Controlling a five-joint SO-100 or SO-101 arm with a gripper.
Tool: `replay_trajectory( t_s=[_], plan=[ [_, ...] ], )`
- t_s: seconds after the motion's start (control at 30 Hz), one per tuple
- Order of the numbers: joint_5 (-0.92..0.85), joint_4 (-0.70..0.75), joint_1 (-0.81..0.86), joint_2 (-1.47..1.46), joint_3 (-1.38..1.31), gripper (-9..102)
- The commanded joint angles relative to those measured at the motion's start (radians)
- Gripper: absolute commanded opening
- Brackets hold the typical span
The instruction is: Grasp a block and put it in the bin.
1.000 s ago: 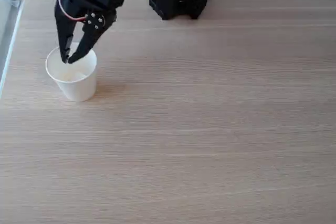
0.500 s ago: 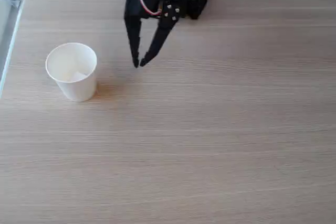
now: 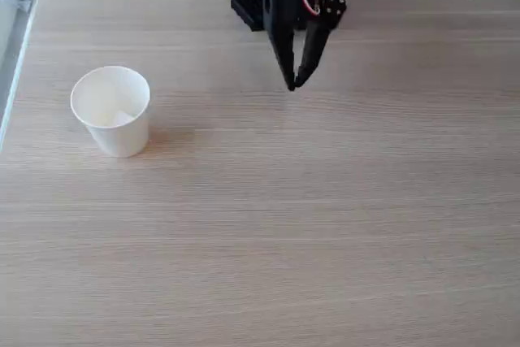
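Observation:
The bin point(image 3: 114, 123) is a white paper cup standing upright at the left of the table in the fixed view. Inside it, against the near wall, a small white shape shows; it looks like the block point(image 3: 122, 117). My black gripper point(image 3: 294, 84) hangs point-down over bare table at the back centre, well to the right of the cup. Its fingertips meet and nothing is between them.
The arm's black base point(image 3: 248, 2) stands at the table's back edge, just behind the gripper. The light wood table point(image 3: 309, 217) stretches wide in front and to the right. Its left edge runs close beside the cup.
The gripper has swung from over the cup's rim to the right, reaching the back centre of the table. The cup has stayed in place.

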Motion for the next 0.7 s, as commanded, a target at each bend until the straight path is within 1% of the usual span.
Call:
replay_trajectory(
  t_s=[0.0,0.2,0.33,0.5,0.67],
  plan=[
    [-0.032,0.040,-0.018,0.100,0.078,0],
    [-0.054,0.097,-0.040,0.261,0.241,0],
    [-0.043,0.147,-0.055,0.311,0.299,0],
    [-0.012,0.206,-0.063,0.376,0.368,0],
    [0.061,0.307,-0.087,0.423,0.376,0]
  ],
)
